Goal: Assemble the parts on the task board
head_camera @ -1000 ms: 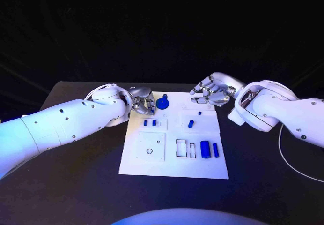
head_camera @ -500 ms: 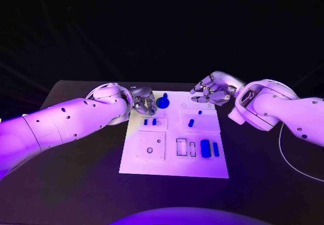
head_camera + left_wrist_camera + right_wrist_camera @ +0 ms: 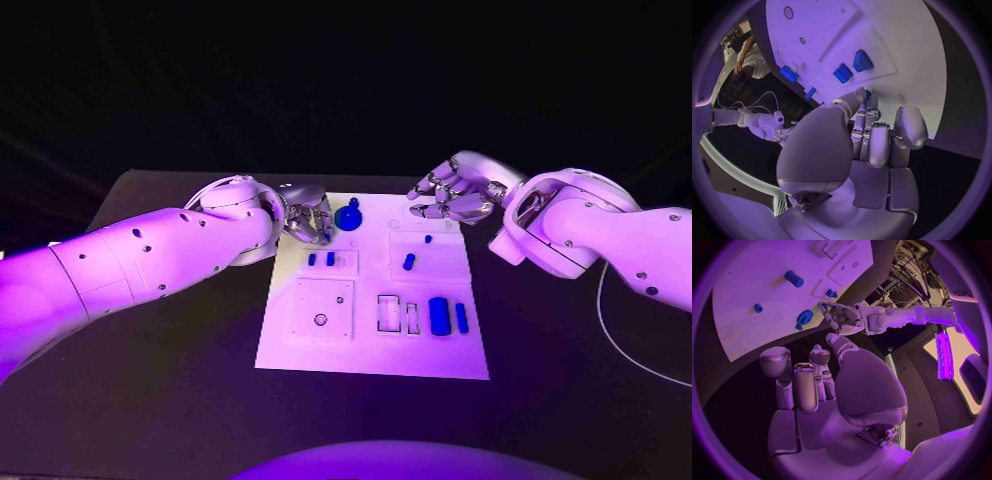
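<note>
Your white rectangular task board [image 3: 372, 340] lies in the middle of the black table [image 3: 144, 400], and both silver hands hover at its far end. The left hand [image 3: 304, 222] sits just beside the round blue knob-shaped part [image 3: 348, 218] standing near the board's far edge; its fingers are curled together, but you cannot tell from these pictures whether they touch the knob. The right hand [image 3: 454, 196] is over the far right corner with fingers curled in and nothing in them. Watch the risk here: if the left hand closes blindly, I judge it could knock the knob over or nudge the board, since its own fingers hide the contact. On the board you can count, in the head view, one knob, two small blue pegs [image 3: 320, 259] side by side, two short blue pegs right of mid-board, and two upright blue blocks [image 3: 449, 317] nearer you, seven blue parts altogether.
</note>
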